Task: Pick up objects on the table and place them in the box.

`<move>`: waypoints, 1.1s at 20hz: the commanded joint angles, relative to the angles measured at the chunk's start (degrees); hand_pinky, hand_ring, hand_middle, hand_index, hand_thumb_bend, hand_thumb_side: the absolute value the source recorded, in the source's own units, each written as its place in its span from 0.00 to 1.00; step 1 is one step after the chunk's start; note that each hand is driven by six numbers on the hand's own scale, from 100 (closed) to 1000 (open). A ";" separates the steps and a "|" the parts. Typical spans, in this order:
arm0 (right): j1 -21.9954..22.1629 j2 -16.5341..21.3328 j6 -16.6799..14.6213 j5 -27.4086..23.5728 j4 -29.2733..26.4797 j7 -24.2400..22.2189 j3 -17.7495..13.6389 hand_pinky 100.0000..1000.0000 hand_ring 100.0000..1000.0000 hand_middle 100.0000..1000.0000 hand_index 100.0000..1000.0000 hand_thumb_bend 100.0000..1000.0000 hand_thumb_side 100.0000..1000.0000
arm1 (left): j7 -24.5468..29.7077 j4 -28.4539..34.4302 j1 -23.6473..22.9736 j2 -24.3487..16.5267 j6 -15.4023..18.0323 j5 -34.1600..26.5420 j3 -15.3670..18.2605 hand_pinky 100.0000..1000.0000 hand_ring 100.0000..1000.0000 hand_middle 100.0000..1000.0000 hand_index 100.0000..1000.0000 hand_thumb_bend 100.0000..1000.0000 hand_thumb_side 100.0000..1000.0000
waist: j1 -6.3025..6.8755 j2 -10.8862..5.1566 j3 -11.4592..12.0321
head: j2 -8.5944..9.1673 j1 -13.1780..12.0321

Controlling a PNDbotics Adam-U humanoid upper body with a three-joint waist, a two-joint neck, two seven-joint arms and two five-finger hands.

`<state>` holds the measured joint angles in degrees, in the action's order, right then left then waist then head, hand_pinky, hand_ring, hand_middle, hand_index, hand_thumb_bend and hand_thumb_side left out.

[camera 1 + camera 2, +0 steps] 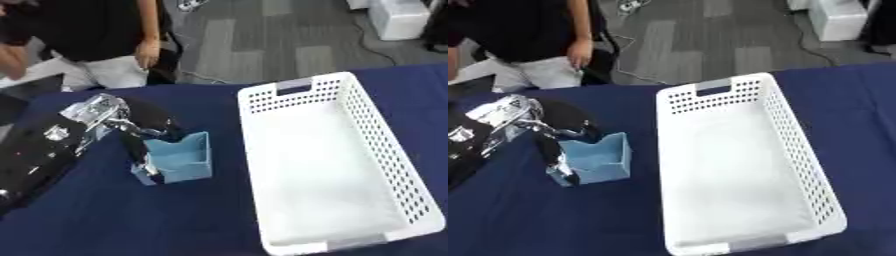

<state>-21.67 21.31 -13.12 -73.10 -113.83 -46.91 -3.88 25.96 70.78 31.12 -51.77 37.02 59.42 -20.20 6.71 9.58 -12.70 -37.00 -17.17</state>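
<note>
A small light-blue open box (181,160) sits on the dark blue table (105,220), left of the white perforated basket (385,145). My left hand (144,127) comes in from the left and is curled over the blue box's left side, with fingers reaching down along its near-left corner and others over its back rim. The box looks slightly tilted. The basket is long, empty, and lies right of centre. My right hand shows in neither view.
A person sits at the table's far left edge, not touching anything. A dark flat object (31,87) lies at the far left corner. Grey floor and a white box (398,17) lie beyond the table.
</note>
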 commanded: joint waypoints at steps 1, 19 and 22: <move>-0.46 1.39 -0.02 -0.11 -0.76 0.20 -0.16 0.72 0.73 0.80 0.83 0.00 0.87 | 14.38 0.99 -0.47 -2.96 14.94 2.07 -0.31 0.83 0.89 0.86 0.94 1.00 1.00 | -0.27 -0.94 0.24 | -0.16 0.24; -0.99 1.35 -0.06 -0.74 -0.76 0.74 -0.03 0.72 0.73 0.80 0.82 0.00 0.88 | 9.26 2.57 0.12 -0.78 12.19 19.32 0.31 0.27 0.49 0.47 0.60 0.82 0.29 | -0.33 -1.21 0.06 | -0.80 0.00; -0.89 1.42 -0.02 -0.70 -0.76 0.77 -0.03 0.72 0.73 0.80 0.82 0.00 0.88 | 7.46 2.16 0.51 -0.80 11.68 22.52 0.23 0.26 0.46 0.44 0.56 0.82 0.24 | -0.30 -1.31 0.11 | -0.96 -0.03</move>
<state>-21.73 21.32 -13.15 -73.61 -113.83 -46.40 -3.87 24.12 73.13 31.00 -51.34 38.88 80.36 -20.47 6.70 9.17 -12.60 -37.81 -17.14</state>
